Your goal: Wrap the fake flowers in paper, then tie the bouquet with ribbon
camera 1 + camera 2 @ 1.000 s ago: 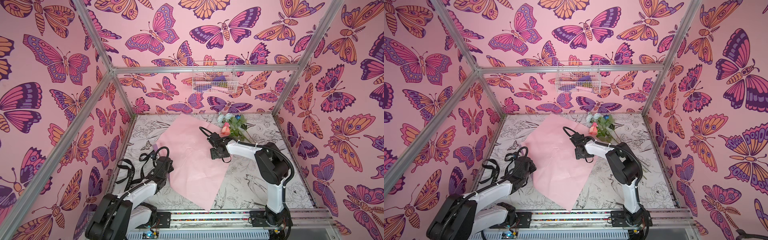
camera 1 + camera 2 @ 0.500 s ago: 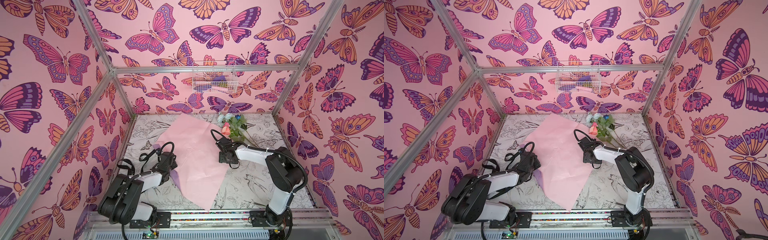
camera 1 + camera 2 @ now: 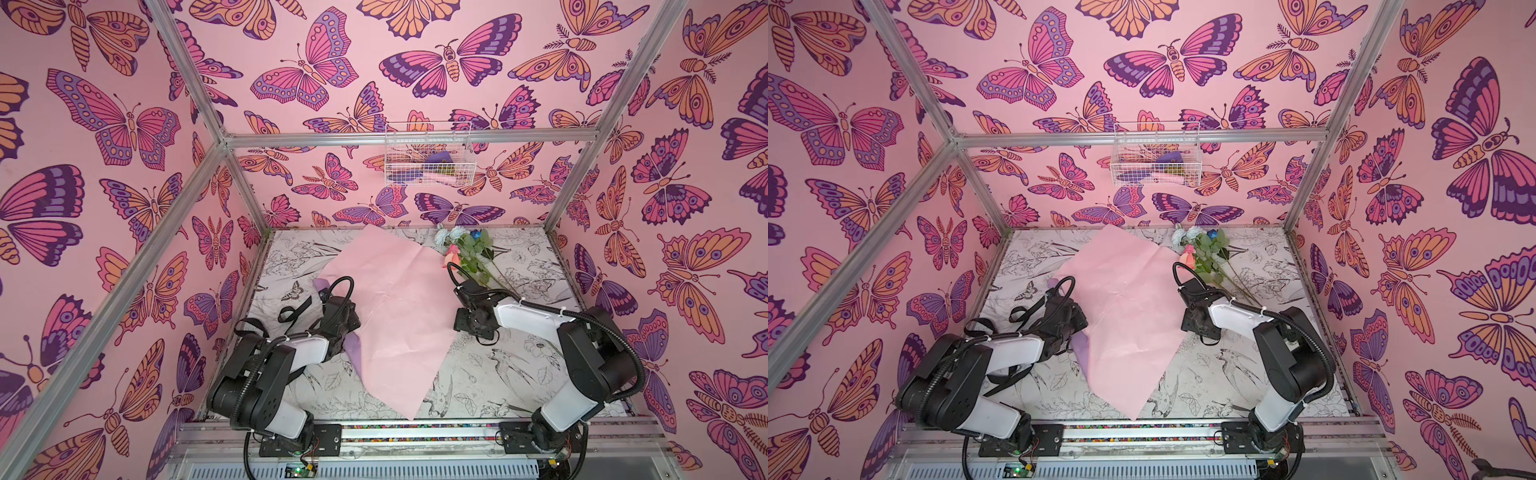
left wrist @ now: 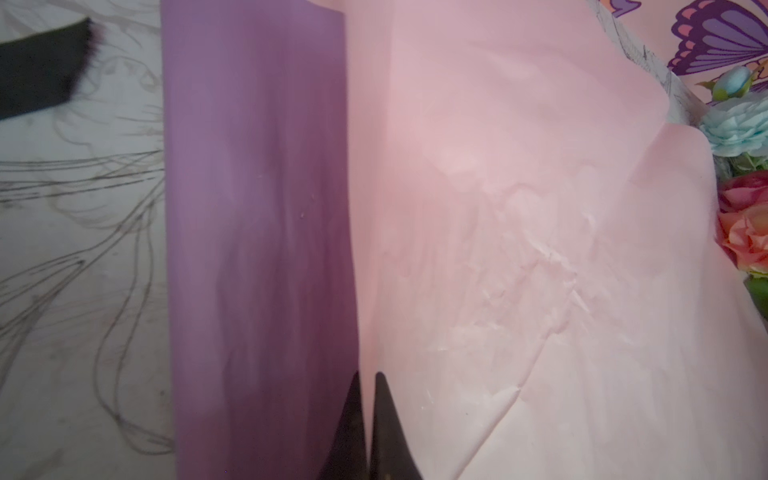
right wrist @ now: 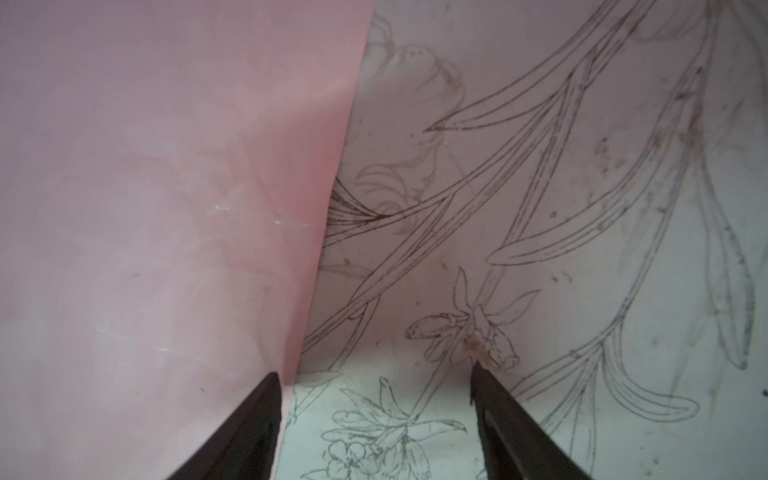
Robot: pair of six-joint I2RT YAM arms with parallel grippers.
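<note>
Left arm is reaching forward low from its base, with the elbow folded back (a cable loop is arching above the wrist). Left gripper is pressing its fingertips together on the edge of the pink wrapping paper. Right arm is extending inward toward the middle, forearm nearly level, wrist pointing downward. Right gripper is hanging with jaws standing wide apart and gripping nothing, one fingertip overlapping the sheet's edge.
</note>
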